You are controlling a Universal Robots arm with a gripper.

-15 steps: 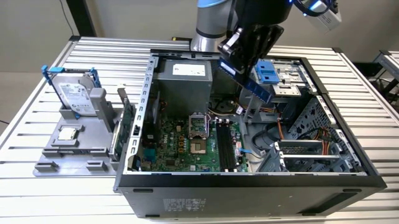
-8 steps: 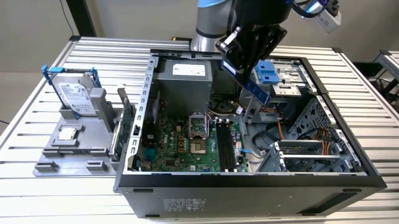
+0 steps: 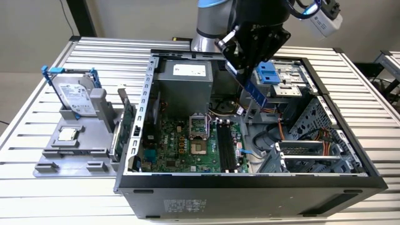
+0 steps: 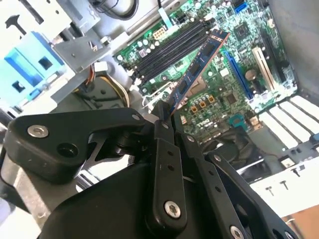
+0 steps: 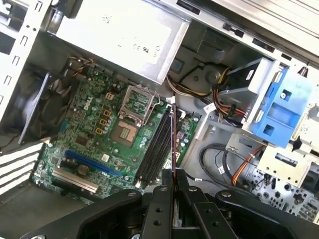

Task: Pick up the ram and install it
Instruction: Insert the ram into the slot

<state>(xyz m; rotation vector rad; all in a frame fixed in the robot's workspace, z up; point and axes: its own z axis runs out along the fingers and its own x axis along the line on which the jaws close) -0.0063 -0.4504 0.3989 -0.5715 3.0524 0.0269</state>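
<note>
From my end the gripper is clamped on the middle of the ram, which hangs tilted in the air over the open computer case, clear of everything below. In the first wrist view it's edge-on (basically a thin line), running along the black memory slots on the green motherboard.

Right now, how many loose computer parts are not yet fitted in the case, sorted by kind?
ram stick, held in the gripper above the open case: 1
hard drive with blue rails: 1
green expansion card: 1
small square chip: 1
Total: 4
</note>
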